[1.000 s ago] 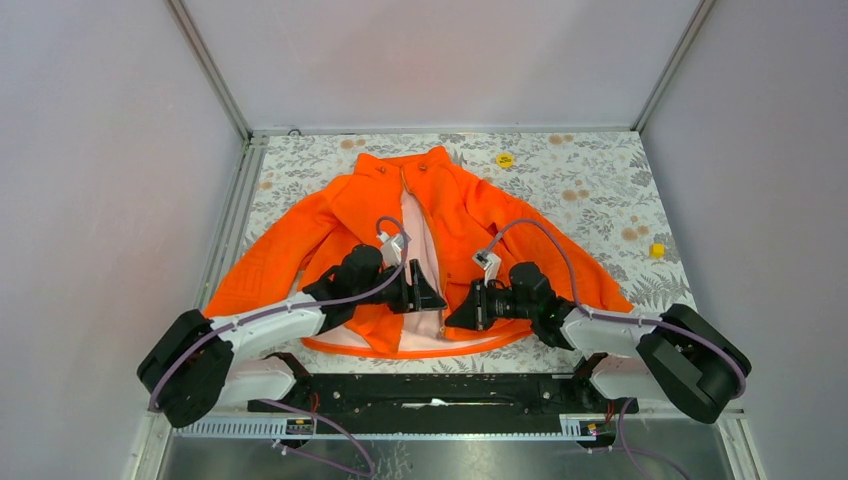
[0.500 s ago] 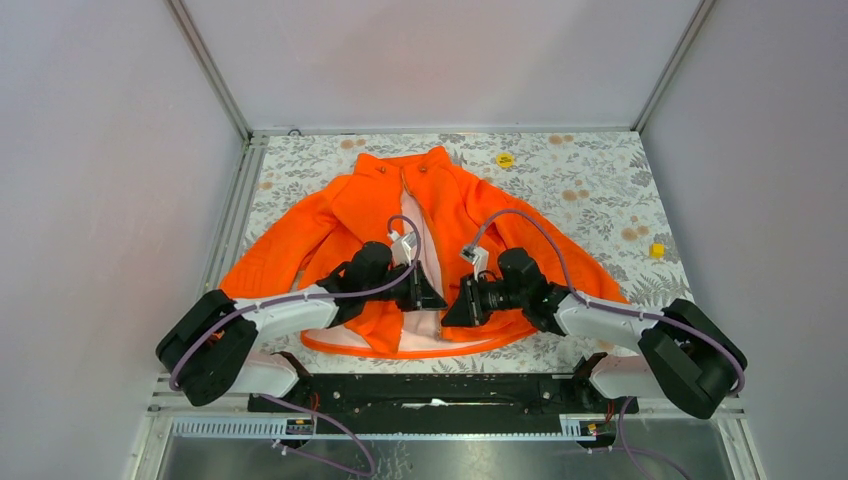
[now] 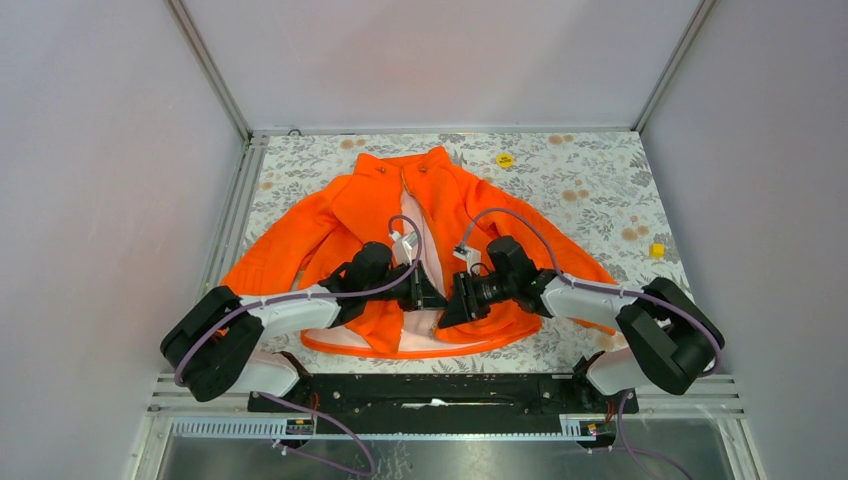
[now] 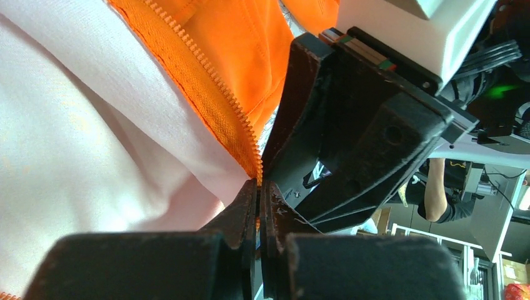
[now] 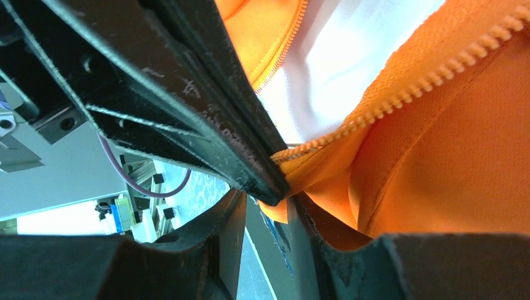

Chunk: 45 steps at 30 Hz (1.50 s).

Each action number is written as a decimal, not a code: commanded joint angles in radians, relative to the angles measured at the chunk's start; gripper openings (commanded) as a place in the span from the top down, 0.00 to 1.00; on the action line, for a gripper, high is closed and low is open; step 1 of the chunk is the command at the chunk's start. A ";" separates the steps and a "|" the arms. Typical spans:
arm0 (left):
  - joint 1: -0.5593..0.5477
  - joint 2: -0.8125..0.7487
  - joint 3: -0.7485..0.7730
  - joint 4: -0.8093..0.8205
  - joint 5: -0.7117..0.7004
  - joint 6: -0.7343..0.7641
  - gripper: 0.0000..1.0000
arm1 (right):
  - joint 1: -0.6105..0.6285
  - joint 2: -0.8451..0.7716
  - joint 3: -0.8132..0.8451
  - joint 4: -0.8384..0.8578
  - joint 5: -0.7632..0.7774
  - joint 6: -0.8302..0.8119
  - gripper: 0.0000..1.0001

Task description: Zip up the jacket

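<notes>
Jacket spread flat on the floral surface, front unzipped, collar at the far end.
Left jaws are clamped on the bottom end of one zipper tape; right jaws are partly open around the other side's corner. Fabric's light and floppy, so grab right at the stiffer zipper ends, not loose cloth.

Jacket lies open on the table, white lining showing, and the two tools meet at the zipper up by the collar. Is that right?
Not quite. The jacket lies open with white lining showing, but the left tool and right tool meet at the zipper's lower end, by the hem; the collar lies at the far side. The top external view shows this.
</notes>
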 commanded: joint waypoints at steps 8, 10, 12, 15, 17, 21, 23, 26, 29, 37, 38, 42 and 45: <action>-0.002 -0.050 -0.007 0.080 0.024 -0.047 1.00 | -0.004 0.031 0.011 0.105 0.131 0.081 0.64; -0.001 -0.051 -0.004 0.078 0.023 -0.052 1.00 | -0.004 0.031 0.001 0.131 0.164 0.097 0.63; -0.001 -0.051 -0.002 0.072 0.022 -0.058 1.00 | -0.004 0.022 -0.016 0.154 0.193 0.111 0.61; 0.000 -0.051 0.000 0.068 0.015 -0.067 1.00 | -0.005 -0.003 -0.051 0.194 0.242 0.137 0.61; -0.001 -0.050 -0.001 0.074 0.014 -0.076 1.00 | -0.005 -0.015 -0.064 0.197 0.263 0.138 0.64; 0.000 -0.047 0.001 0.087 0.021 -0.087 1.00 | -0.005 -0.022 -0.070 0.202 0.265 0.119 0.84; 0.000 -0.049 0.001 0.089 0.023 -0.090 1.00 | -0.005 -0.014 -0.074 0.228 0.244 0.117 0.92; 0.000 -0.054 0.000 0.089 0.026 -0.093 1.00 | -0.005 0.005 -0.082 0.281 0.207 0.130 1.00; 0.001 -0.064 -0.003 0.086 0.024 -0.096 1.00 | -0.006 0.018 -0.102 0.339 0.178 0.145 1.00; 0.018 -0.134 -0.037 0.038 0.030 -0.053 0.29 | -0.033 0.024 -0.146 0.486 0.001 0.117 1.00; 0.023 -0.149 -0.045 0.024 0.030 -0.045 0.25 | -0.038 0.029 -0.147 0.502 -0.034 0.118 1.00; 0.036 -0.212 -0.075 -0.017 0.032 -0.012 0.12 | -0.044 0.037 -0.165 0.587 -0.111 0.142 1.00; 0.038 -0.233 -0.090 -0.019 0.046 0.012 0.09 | -0.045 0.047 -0.162 0.608 -0.145 0.149 1.00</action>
